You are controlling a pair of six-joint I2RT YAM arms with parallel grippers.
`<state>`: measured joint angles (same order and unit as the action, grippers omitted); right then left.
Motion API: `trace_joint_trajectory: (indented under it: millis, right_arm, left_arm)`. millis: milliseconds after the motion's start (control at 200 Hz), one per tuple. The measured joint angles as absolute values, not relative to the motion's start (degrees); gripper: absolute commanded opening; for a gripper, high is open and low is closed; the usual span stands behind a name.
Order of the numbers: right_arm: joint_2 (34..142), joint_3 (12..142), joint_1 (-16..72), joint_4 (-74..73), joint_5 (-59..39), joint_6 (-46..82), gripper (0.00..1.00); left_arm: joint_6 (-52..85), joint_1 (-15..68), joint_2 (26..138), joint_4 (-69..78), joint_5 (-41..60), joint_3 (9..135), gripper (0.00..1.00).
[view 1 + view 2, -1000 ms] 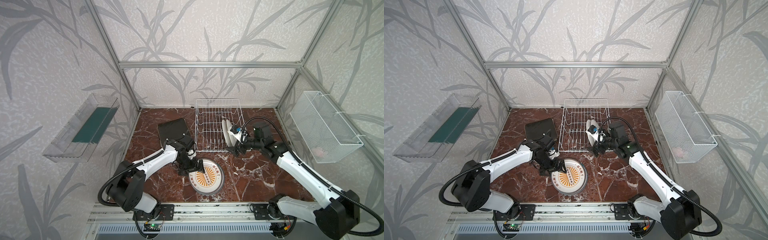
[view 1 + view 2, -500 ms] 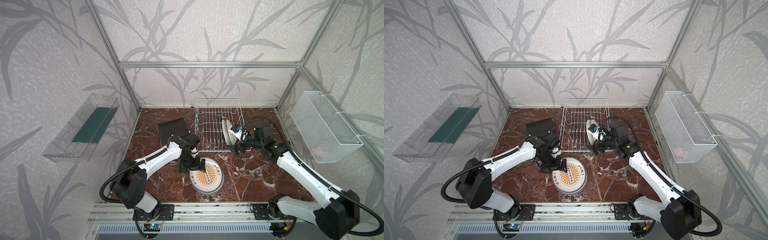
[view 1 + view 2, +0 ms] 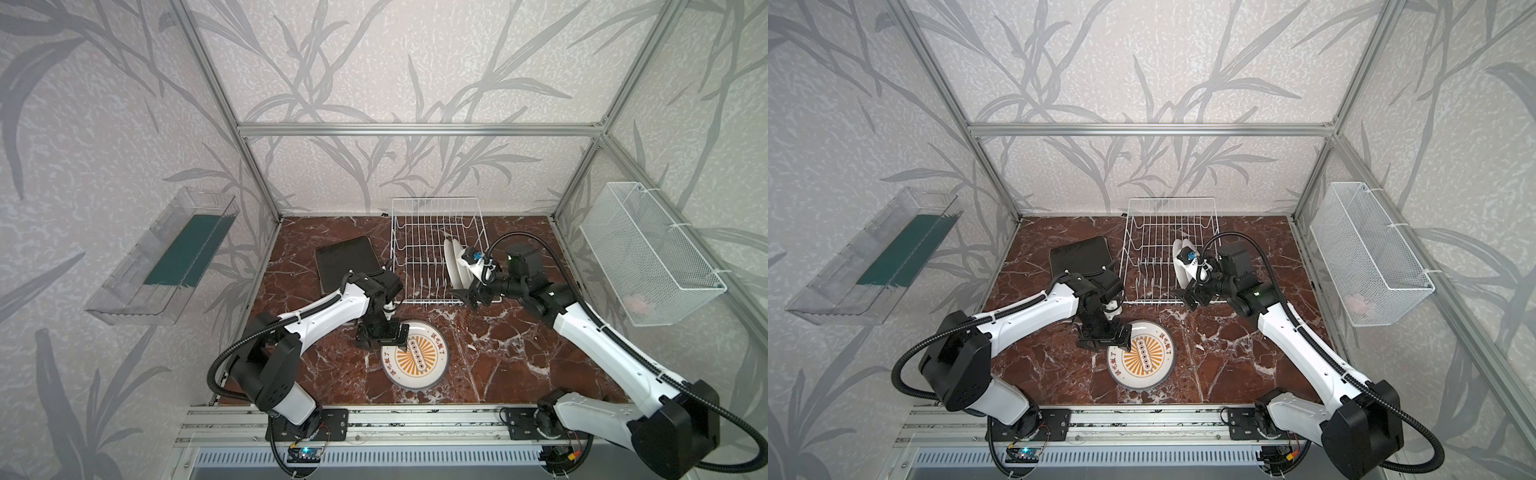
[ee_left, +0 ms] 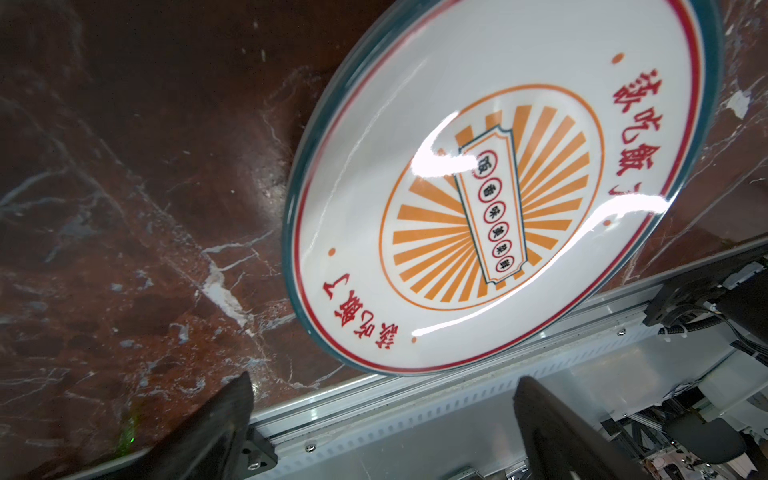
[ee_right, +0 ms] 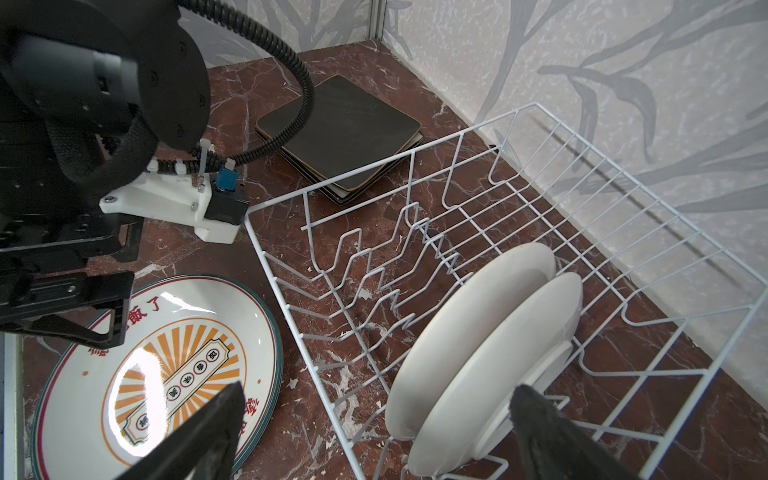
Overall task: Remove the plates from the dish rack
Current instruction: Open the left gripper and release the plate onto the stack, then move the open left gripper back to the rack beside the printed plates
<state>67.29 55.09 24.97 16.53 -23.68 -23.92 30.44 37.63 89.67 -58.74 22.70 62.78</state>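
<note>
Left gripper jaws apart, empty, at far rim of flat round plates on table. Right gripper jaws apart at rack front rim, near two upright plates; open prongs beside them. Only the right wrist view shows square plates are a stack.

Two plates stand in the dish rack, square stack left.
</note>
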Motion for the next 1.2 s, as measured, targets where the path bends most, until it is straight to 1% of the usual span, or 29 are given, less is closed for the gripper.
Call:
trace_joint_trajectory:
  millis: [160, 350, 440, 500, 575, 630, 690, 795, 990, 1200]
  right_arm:
    - [66.5, 55.0, 25.0, 15.9, -21.2, -22.4, 0.99]
    - [65.5, 55.0, 24.9, 14.5, -16.5, -18.6, 0.99]
    - [64.9, 55.0, 24.5, 14.1, -14.5, -16.1, 0.99]
    - [64.8, 55.0, 24.1, 14.0, -13.8, -14.2, 0.99]
    - [64.7, 55.1, 23.2, 13.8, -13.3, -11.6, 0.99]
    - [64.7, 55.1, 22.8, 13.5, -13.3, -9.8, 0.99]
    - [64.7, 55.1, 22.4, 13.4, -13.5, -8.1, 0.99]
    - [65.1, 55.7, 22.3, 13.5, -13.5, -5.3, 0.99]
    - [66.0, 56.5, 21.3, 13.3, -11.4, -0.4, 0.99]
    - [66.0, 56.4, 17.6, 12.9, -11.9, 4.9, 0.99]
  left_arm:
    - [30.5, 37.6, 88.1, -59.3, 19.7, 66.8, 0.99]
    - [30.5, 36.4, 83.6, -58.0, 16.7, 70.8, 0.93]
    - [30.4, 35.1, 81.1, -55.5, 16.4, 71.6, 0.89]
    - [30.3, 33.8, 80.1, -53.7, 16.8, 72.4, 0.84]
    - [30.0, 32.5, 80.0, -51.2, 17.9, 74.0, 0.77]
    - [29.8, 31.7, 80.5, -49.0, 18.4, 75.5, 0.74]
    - [29.9, 31.3, 81.9, -46.7, 19.1, 77.8, 0.68]
    - [30.5, 31.3, 85.7, -41.5, 21.1, 80.8, 0.61]
    - [30.9, 31.4, 95.6, -34.9, 24.6, 86.1, 0.57]
    - [30.4, 31.5, 105.6, -32.2, 29.3, 95.7, 0.57]
